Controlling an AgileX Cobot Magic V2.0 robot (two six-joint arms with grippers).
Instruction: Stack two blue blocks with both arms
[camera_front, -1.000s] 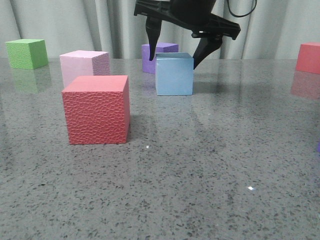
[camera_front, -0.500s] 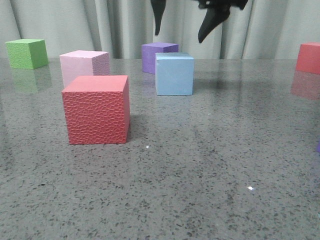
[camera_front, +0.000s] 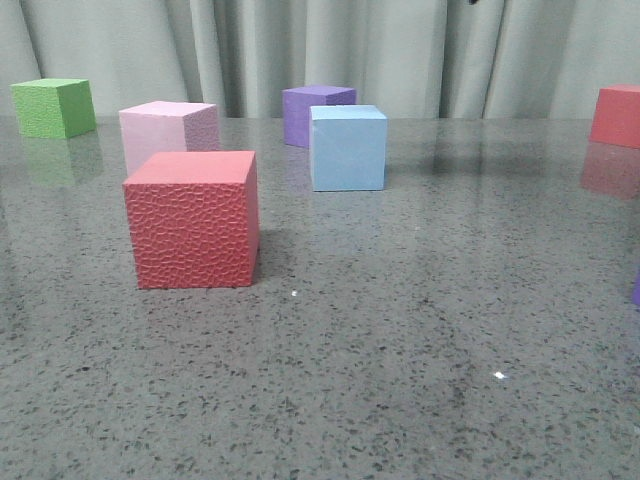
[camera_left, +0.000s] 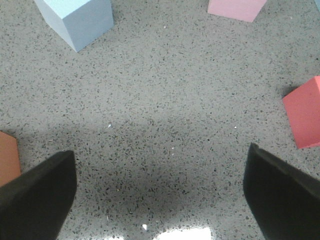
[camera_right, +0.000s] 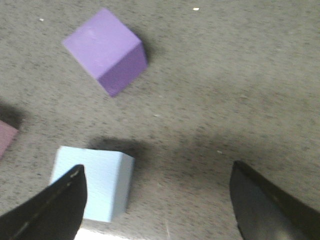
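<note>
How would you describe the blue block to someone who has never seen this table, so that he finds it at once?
Look at the grey speckled table before the curtain. Toward its back, near the middle, two cubes stand close together. The blue block is the front one, pale sky-blue and smooth, while the purple cube behind it is darker.

The table is bare at 3 o'clock of the red cube. At 12 o'clock, the pink cube blocks.
</note>
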